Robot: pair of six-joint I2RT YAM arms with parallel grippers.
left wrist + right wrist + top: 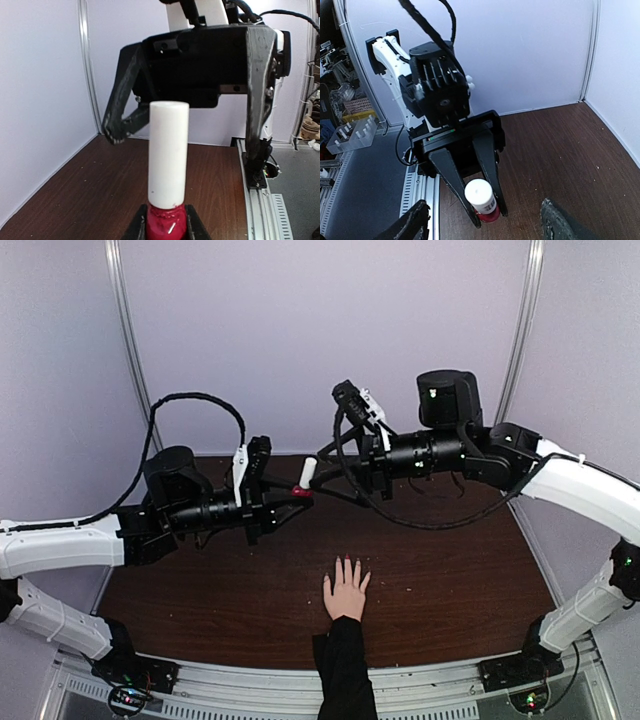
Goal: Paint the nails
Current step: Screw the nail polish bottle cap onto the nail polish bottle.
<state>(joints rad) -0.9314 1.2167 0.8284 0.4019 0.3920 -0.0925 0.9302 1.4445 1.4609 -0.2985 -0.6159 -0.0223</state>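
Note:
A pale hand (346, 596) in a black sleeve lies flat on the brown table, fingers pointing away. Its nails (348, 562) are painted red. My left gripper (298, 491) is shut on a small red bottle (167, 226) with a tall white cap (168, 152) and holds it up above the table, behind the hand. The bottle also shows in the right wrist view (483, 198). My right gripper (326, 472) is open, facing the cap from the other side, its fingers (118, 129) wide apart and not touching it.
The brown table (450, 570) has pale walls on three sides and a metal rail (440, 688) along the near edge. The black sleeve (343, 670) crosses that edge at the middle. Both arms hang over the far half of the table.

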